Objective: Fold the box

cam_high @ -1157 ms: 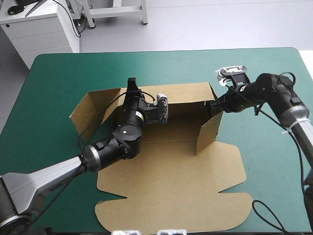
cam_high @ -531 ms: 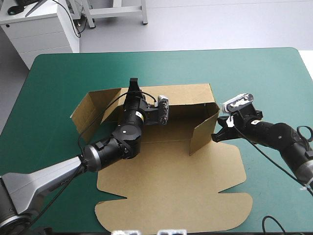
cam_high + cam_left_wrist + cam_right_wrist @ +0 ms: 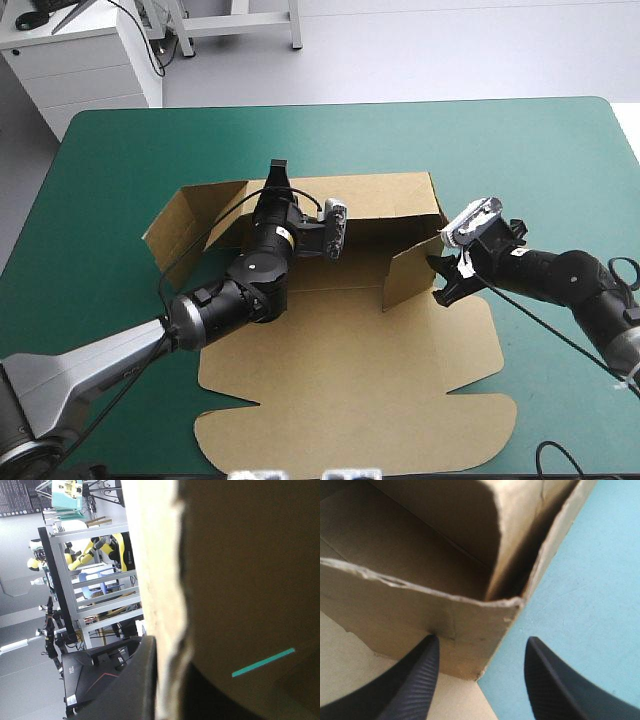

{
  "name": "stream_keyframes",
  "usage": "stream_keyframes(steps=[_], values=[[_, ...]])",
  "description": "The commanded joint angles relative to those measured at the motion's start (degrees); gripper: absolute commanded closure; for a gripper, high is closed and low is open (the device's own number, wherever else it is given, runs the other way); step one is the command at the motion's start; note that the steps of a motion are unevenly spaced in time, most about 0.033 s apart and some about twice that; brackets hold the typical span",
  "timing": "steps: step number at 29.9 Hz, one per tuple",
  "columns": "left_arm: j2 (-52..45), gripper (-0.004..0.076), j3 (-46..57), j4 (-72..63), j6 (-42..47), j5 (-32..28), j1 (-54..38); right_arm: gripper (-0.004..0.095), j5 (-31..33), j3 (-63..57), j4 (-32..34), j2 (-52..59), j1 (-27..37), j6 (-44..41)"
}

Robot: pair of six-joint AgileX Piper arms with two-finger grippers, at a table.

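Note:
The brown box (image 3: 350, 370) lies partly formed on the teal-green cover, its back wall (image 3: 390, 192) and right side wall (image 3: 405, 270) raised and its lid flat toward the front. My left gripper (image 3: 277, 172) is shut on the back wall's top edge; in the left wrist view the board's pale cut edge (image 3: 160, 580) runs between the fingers (image 3: 132, 690). My right gripper (image 3: 441, 281) stands open at the outer face of the right wall. In the right wrist view that wall's front corner (image 3: 485, 625) sits between its spread fingers (image 3: 415, 680).
The box's left flap (image 3: 170, 228) splays outward on the cover. The lid's scalloped front edge (image 3: 360, 455) reaches near the table's front edge. Bare teal-green cover (image 3: 560, 170) lies right of the box and behind it.
My right gripper came away from the back right corner, swung toward the front along the right wall's outside and opened. The right wall has tilted further inward. The left arm held still.

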State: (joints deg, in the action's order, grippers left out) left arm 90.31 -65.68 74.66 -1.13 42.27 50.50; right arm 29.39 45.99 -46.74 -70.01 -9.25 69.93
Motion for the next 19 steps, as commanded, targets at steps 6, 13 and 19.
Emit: stream_keyframes(steps=[6,13,19], values=[[-0.77,0.0731,-0.96,-3.04,0.10,-1.00,0.46,0.0268,-1.61,1.38,-15.94,-3.46,0.09,12.52],[-0.77,0.0731,-0.96,-7.12,-2.08,-2.30,0.46,0.0268,-1.29,2.79,-22.62,-7.07,0.09,15.70],[0.20,0.0731,-0.96,-8.61,-4.71,-2.61,0.46,0.0270,-0.62,4.01,-22.62,-7.51,-2.22,16.13]])
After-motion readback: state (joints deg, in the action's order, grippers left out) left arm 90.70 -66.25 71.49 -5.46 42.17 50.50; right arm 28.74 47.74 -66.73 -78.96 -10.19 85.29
